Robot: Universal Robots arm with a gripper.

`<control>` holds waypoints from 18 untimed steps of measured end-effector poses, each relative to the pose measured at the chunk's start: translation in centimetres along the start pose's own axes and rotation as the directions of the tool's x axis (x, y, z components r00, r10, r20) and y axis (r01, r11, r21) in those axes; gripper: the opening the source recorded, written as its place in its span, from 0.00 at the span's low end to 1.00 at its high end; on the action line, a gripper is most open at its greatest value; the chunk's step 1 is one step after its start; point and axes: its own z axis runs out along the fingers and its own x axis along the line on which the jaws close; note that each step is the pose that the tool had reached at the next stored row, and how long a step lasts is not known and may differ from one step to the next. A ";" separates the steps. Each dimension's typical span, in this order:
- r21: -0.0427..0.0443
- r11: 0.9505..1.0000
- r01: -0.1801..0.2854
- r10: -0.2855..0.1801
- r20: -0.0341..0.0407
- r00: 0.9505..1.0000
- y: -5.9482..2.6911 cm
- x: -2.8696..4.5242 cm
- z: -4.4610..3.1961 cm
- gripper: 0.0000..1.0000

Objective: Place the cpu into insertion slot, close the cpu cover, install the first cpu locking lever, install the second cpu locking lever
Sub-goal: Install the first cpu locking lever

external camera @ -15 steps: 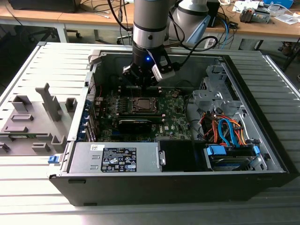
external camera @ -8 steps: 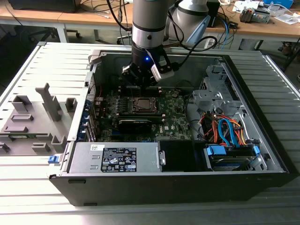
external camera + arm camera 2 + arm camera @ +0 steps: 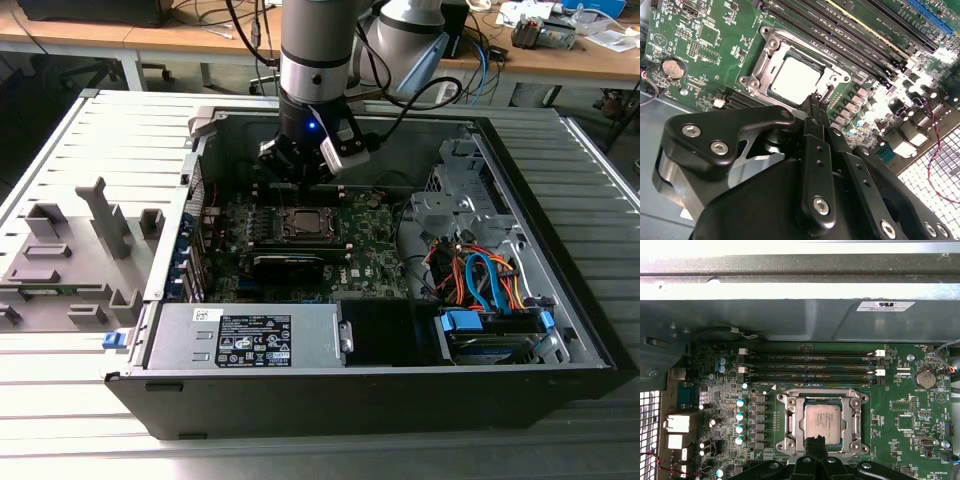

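The cpu (image 3: 822, 421) lies flat in the insertion slot (image 3: 860, 401) on the green motherboard, silvery face up. The cpu cover (image 3: 796, 426) lies down around it, and the chip shows through its window. My gripper (image 3: 816, 442) hangs just above the socket's edge, fingers shut with nothing seen between them. In the second wrist view the fingertips (image 3: 814, 101) meet at the rim beside the cpu (image 3: 795, 80), next to a thin metal lever end (image 3: 827, 93). In the exterior view the gripper (image 3: 298, 180) hovers over the cpu (image 3: 303, 224) inside the open computer case.
Long memory slots (image 3: 810, 365) run beside the socket, below the case wall (image 3: 790, 315). A black card (image 3: 288, 265), the power supply (image 3: 245, 335) and a drive bay with orange and blue cables (image 3: 480, 280) surround the board. A grey fixture (image 3: 70, 260) lies outside the case.
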 end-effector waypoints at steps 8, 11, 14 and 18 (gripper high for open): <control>0.000 1.000 0.000 0.000 0.000 1.000 0.00 0.16 0.00 0.11; 0.000 1.000 0.000 0.000 0.000 1.000 0.00 0.22 0.01 0.11; 0.000 1.000 0.000 0.000 0.000 1.000 0.00 0.28 0.01 0.11; 0.000 1.000 0.000 0.000 0.000 1.000 0.01 0.38 0.01 0.11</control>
